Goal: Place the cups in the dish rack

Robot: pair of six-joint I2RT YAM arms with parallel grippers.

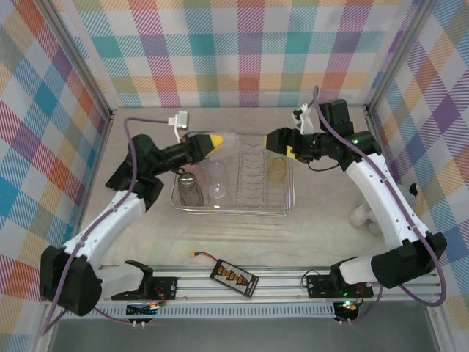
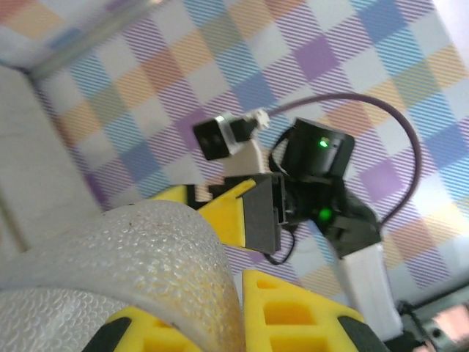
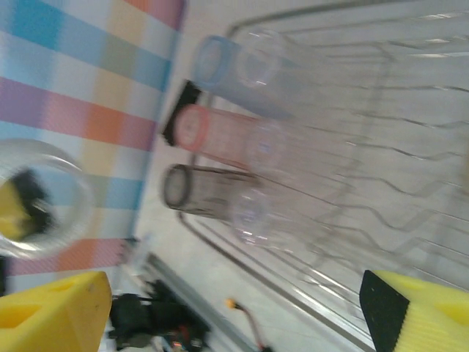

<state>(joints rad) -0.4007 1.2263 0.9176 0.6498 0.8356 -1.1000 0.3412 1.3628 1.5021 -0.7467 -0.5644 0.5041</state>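
The dish rack (image 1: 253,207) lies mid-table. My left gripper (image 1: 214,139) hovers over its back left corner, shut on a clear pebbled cup (image 1: 232,141); that cup (image 2: 110,271) sits between the yellow fingers (image 2: 300,315). My right gripper (image 1: 272,139) is open over the rack's back right, just behind a yellowish cup (image 1: 277,170) standing in the rack. Its fingers (image 3: 55,315) are spread wide with nothing between them. A smoky grey cup (image 1: 189,189) and two clear cups (image 1: 218,173) stand in the rack's left part. Blue (image 3: 242,73), pink (image 3: 220,136) and grey (image 3: 205,192) cups line the rack's left end.
A black battery pack (image 1: 234,277) with a loose wire lies near the front rail. A white object (image 1: 360,216) rests beside the right arm. Plaid walls close in three sides. Plate slots (image 1: 253,172) run through the rack's middle.
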